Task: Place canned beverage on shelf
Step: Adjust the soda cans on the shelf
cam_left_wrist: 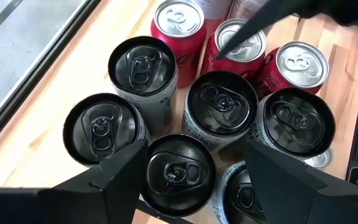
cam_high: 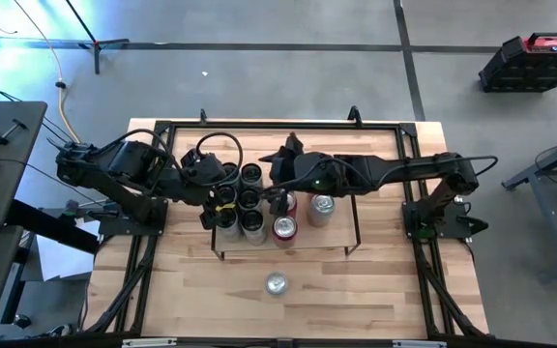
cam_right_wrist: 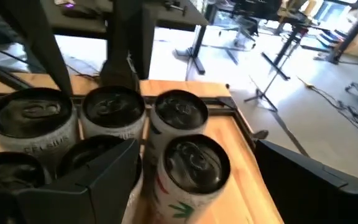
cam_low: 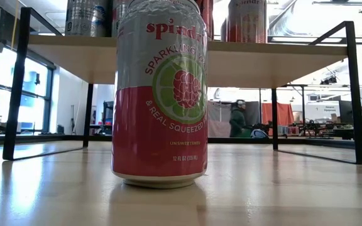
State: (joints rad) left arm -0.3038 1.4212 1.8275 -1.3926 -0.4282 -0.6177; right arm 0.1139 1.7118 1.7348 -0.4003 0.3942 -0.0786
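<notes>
Cans [cam_high: 249, 198] already crowd the shelf [cam_high: 332, 235], one can [cam_high: 277, 283] waits on the near tabletop, and both grippers, left [cam_high: 222, 196] and right [cam_high: 277, 200], hover partly open above them.

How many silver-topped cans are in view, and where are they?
4. Three cans stand together on the shelf beside the black-topped cans; a fourth can stands alone on the table in front of the shelf. More may be hidden under the arms.
</notes>
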